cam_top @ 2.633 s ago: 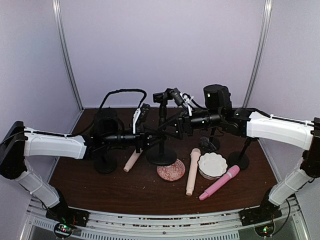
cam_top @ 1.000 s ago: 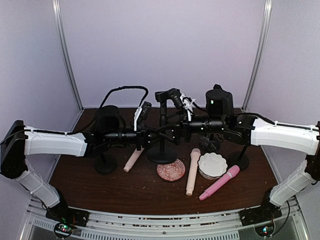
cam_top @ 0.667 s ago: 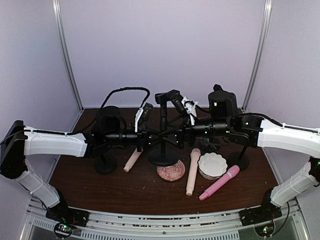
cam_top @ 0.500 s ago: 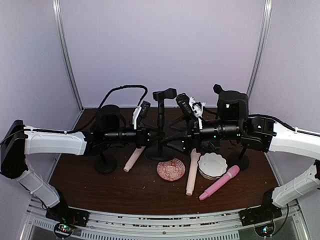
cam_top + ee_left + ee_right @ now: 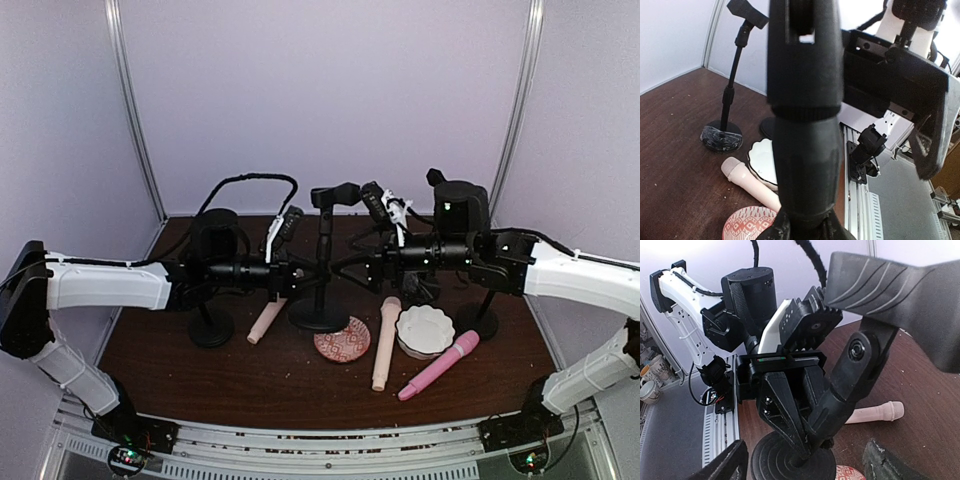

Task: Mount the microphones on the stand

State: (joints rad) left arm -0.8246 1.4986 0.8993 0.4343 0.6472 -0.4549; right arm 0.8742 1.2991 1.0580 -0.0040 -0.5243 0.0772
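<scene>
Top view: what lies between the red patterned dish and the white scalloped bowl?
A peach-cream microphone lies flat between the red patterned dish and the white scalloped bowl, its head toward the back. The top external view shows this.

First microphone (image 5: 265,322) lies left of the middle stand (image 5: 318,318) — second microphone (image 5: 385,343) and third microphone (image 5: 438,365) right, flanking the bowl (image 5: 424,330).

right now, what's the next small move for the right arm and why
Probably move the open right fingers further in toward the stand to take hold of it: left fingers grip its pole, no microphone is held.
</scene>
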